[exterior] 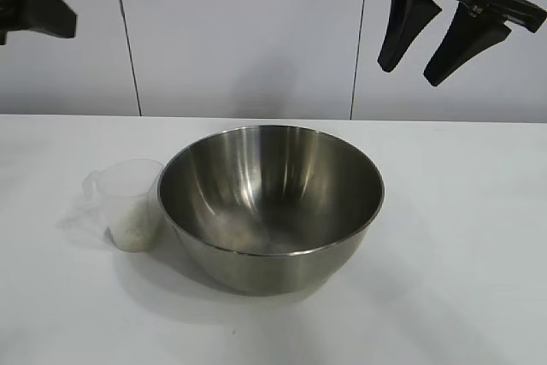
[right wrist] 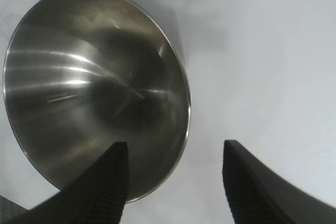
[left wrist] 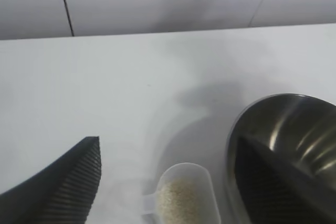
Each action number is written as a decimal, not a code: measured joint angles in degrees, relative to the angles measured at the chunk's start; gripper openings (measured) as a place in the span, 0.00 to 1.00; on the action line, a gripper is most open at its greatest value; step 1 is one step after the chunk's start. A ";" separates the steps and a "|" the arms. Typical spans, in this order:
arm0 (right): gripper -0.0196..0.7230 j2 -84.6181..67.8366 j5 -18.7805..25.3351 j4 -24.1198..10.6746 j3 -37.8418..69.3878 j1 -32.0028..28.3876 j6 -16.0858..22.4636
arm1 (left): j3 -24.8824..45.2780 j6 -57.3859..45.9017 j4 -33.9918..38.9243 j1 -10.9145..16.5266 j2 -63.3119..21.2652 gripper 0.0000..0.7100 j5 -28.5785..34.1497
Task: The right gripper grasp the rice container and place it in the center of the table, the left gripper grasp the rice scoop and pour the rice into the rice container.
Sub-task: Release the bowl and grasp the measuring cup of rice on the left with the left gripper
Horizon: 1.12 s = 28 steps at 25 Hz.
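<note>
Your right gripper (exterior: 414, 70) hangs high above the steel bowl's (exterior: 270, 203) far right side, jaws spread and holding nothing. Your left gripper (left wrist: 168, 182) sits well up and left of the bowl, jaws also spread wide and empty, touching nothing. The bowl rests mid-counter (exterior: 461, 254). Just beside the bowl's left wall stands the plastic cup (exterior: 130, 204), upright, with rice (left wrist: 178, 200) inside, below and between the left jaws.

Black arms, tapered wedge fingers (exterior: 408, 21) w/ ribbed pads (left wrist: 84, 182)
</note>
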 joint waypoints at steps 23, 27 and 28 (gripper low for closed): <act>0.53 0.00 -0.41 -0.05 0.00 0.00 0.00 | 30.42 -13.44 14.65 0.00 28.31 0.72 -60.39; 0.53 0.00 -0.47 -0.05 0.00 0.00 0.00 | 27.40 -13.61 17.06 0.00 37.11 0.72 -60.37; 0.53 0.00 -0.49 -0.11 0.00 0.00 0.00 | 26.34 -13.51 17.40 0.00 38.30 0.72 -60.37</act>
